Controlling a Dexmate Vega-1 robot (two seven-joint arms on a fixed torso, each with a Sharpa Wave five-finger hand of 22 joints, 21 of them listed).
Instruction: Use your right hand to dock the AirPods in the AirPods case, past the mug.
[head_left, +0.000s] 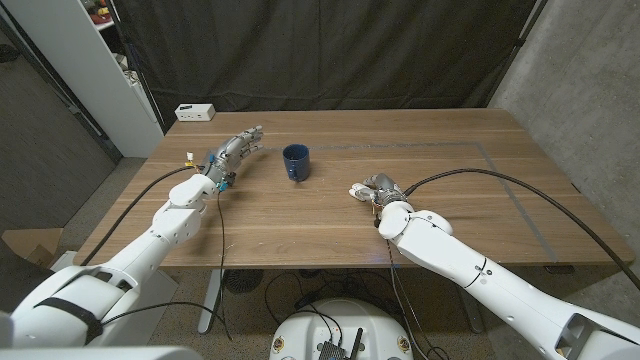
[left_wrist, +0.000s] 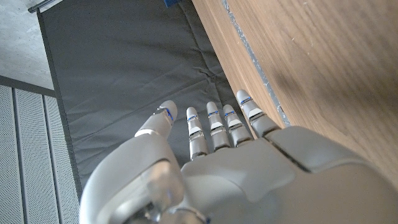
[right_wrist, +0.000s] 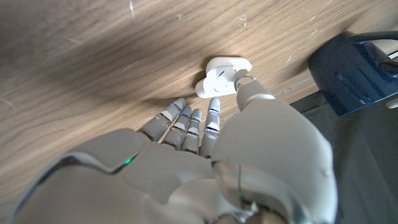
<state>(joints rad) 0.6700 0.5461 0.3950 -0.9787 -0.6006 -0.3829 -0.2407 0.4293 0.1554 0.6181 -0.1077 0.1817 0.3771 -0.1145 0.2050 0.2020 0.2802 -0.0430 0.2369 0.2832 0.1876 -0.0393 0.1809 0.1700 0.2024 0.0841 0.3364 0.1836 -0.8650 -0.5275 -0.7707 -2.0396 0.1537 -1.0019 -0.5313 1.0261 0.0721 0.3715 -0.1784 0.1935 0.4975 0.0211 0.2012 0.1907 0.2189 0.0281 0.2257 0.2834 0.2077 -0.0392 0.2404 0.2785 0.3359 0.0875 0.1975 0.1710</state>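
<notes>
Right now we see our right hand (head_left: 378, 189) resting near the middle of the brown wood-grain tabletop (head_left: 450, 170), well in from the near edge. Its fingers (right_wrist: 186, 121) are curled together and one fingertip touches the small white glossy rounded AirPods case (right_wrist: 221, 74), which lies on the tabletop in front of the hand; whether the case is actually pinched we cannot tell. We cannot make out separate AirPods either: the white shape is too small to show if they are docked.

The dark blue glazed ceramic mug (head_left: 295, 162) stands upright just beyond and to the left of our right hand, apart from it, with bare wood between them. In the right wrist view the mug's rounded wall and handle show near the case.

Our left hand (head_left: 232, 155) lies toward the tabletop's left side, well apart from the mug, its fingers (left_wrist: 214, 124) stretched out straight, close side by side and holding nothing. A thin black cable (head_left: 219, 215) trails along that arm.

Open wood stretches wide to the right and toward the far edge. A small white rectangular box (head_left: 195, 112) sits at the far left corner, before the black cloth backdrop (head_left: 330, 50).
</notes>
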